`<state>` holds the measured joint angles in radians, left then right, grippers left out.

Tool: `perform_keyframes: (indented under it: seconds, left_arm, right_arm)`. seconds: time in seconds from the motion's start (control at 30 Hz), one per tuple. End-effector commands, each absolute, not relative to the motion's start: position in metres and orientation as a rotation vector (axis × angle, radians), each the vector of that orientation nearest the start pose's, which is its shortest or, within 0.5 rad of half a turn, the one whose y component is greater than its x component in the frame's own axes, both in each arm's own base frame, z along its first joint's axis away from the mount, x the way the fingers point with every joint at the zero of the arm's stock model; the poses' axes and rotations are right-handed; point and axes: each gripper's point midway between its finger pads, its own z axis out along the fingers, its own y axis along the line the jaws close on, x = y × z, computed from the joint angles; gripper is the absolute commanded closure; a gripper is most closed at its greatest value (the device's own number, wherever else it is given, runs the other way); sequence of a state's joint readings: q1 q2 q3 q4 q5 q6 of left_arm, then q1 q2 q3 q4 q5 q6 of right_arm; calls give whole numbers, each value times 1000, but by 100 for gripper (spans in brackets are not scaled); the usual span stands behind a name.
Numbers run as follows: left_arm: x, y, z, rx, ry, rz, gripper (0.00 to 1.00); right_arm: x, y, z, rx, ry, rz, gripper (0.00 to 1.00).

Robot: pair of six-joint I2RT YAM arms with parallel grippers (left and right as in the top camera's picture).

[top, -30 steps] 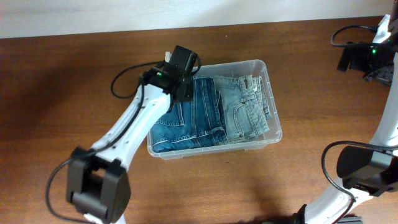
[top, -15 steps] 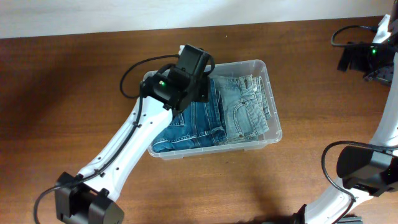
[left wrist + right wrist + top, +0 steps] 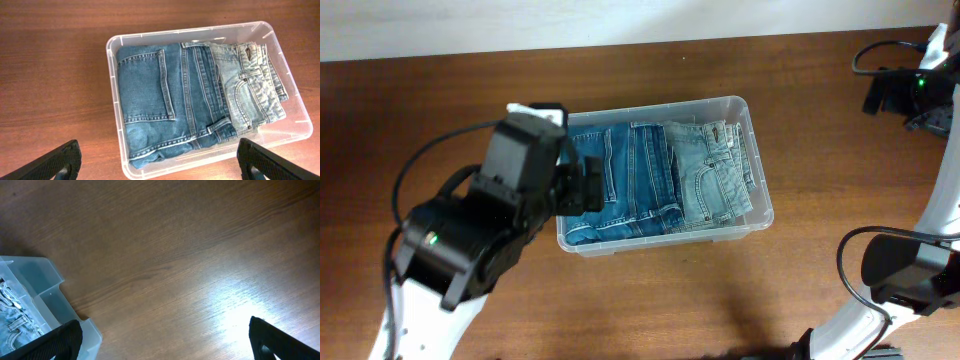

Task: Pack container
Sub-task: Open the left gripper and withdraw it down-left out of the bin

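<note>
Now the left gripper (image 3: 160, 164) hangs above the container (image 3: 660, 104), raised clear of it. Half a second earlier it was down at the bin's left end, over the denim. Its jaws stand spread wide with nothing between them.

The container sits mid-table (image 3: 800, 290), its long side running roughly left to right.
- Folded dark-blue jeans (image 3: 165, 100) fill the left and centre, back pocket up.
- Folded light-wash jeans (image 3: 250, 80) lie just beside them, touching, against the right wall.

The right gripper (image 3: 165, 340) is parked over bare wood near the container's far corner, jaws likewise spread and empty.

Judgement: the release is done and both garments lie inside the walls. No further item to pack is in view, so the packing looks complete or nearly so.
</note>
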<state>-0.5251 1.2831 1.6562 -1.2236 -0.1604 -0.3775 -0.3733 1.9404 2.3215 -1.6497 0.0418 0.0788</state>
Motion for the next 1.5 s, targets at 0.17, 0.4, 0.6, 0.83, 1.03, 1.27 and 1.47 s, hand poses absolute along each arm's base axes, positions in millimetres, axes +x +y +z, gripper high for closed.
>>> perform_keyframes:
  seconds: [0.17, 0.4, 0.6, 0.83, 1.03, 1.27, 1.47]
  left_arm:
    - [279, -128, 328, 108, 2428, -196, 0]
    - [279, -127, 327, 109, 2431, -194, 1]
    - [279, -125, 327, 103, 2432, -178, 1]
    - [258, -107, 333, 82, 2392, -171, 1]
    - [221, -82, 310, 63, 2384, -171, 1]
    - [206, -58, 264, -33, 2301, -190, 1]
    - [214, -45, 224, -130, 2182, -217, 1]
  right_arm:
    - [362, -152, 276, 653, 2760, -141, 2]
    - [362, -152, 276, 653, 2760, -141, 1]
    - [362, -152, 276, 653, 2760, -141, 1]
    - [362, -152, 276, 653, 2760, -141, 2]
    - [362, -152, 276, 653, 2760, -141, 2]
    - [362, -152, 276, 653, 2760, -141, 2]
    - [362, -152, 276, 653, 2760, -141, 1]
